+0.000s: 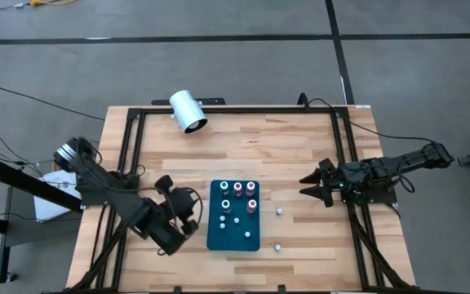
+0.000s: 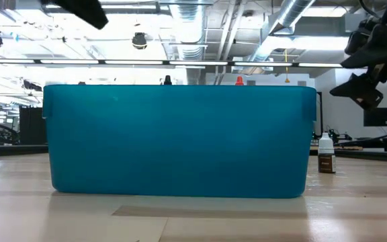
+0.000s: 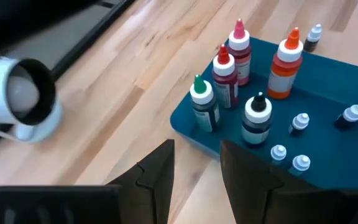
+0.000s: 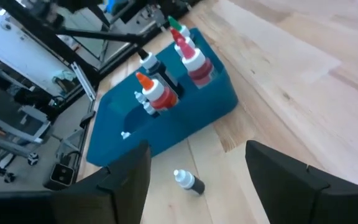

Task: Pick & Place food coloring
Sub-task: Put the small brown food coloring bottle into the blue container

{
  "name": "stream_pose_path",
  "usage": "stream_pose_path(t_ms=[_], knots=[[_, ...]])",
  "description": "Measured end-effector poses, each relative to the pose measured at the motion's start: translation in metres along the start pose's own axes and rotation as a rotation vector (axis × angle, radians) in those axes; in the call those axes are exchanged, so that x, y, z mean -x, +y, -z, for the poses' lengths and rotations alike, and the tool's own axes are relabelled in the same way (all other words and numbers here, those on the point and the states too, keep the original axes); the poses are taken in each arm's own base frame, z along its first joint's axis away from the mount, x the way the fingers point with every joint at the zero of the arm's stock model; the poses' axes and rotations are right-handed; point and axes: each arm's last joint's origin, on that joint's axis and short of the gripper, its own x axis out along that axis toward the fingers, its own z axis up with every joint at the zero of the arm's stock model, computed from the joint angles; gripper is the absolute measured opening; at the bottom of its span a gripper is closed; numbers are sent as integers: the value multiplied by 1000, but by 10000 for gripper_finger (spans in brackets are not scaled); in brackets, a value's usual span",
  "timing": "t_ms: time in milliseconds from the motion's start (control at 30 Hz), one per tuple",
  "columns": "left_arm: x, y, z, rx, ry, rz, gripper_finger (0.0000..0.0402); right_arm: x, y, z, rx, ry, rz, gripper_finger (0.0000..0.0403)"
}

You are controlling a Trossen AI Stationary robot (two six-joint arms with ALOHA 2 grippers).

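Observation:
The food coloring bottles stand in an open teal bin [image 1: 233, 233] at the table's middle: green [image 3: 202, 104], red [image 3: 225, 76], pink [image 3: 239, 53], orange [image 3: 284, 62] and black [image 3: 255, 118], upright along its far half. Several smaller dark ones [image 3: 300, 122] sit low in its near half. Two loose bottles [image 2: 325, 154] [image 1: 277, 246] stand upright on the table right of the bin. My left gripper [image 3: 194, 174] [image 1: 189, 214] hovers open just left of the bin, holding nothing. My right gripper [image 4: 194, 186] [image 1: 308, 184] hangs open at the right, clear of everything.
A large white cylinder [image 1: 188, 112] lies on its side at the far left of the table. A dark frame [image 1: 243, 109] runs around the table's far, left and right edges. Bare wood lies between the bin and my right gripper.

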Motion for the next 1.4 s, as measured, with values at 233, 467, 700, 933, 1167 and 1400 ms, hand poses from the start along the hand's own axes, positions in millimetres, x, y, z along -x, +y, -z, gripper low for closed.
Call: stream_pose_path(t_ms=[233,467,700,933,1167,1400], knots=[[-8,32,27,105,-46,152,121,-3,2,2,160,24,-7,249],[-10,68,50,214,-67,214,121,-17,2,9,209,118,37,249],[-19,94,76,355,-113,269,121,-34,18,5,274,206,39,249],[-29,104,97,398,-101,272,121,-57,41,7,360,361,24,249],[-38,105,110,403,-83,253,121,-87,53,9,410,463,86,249],[-42,104,117,425,-62,272,121,-113,53,8,418,515,153,249]])
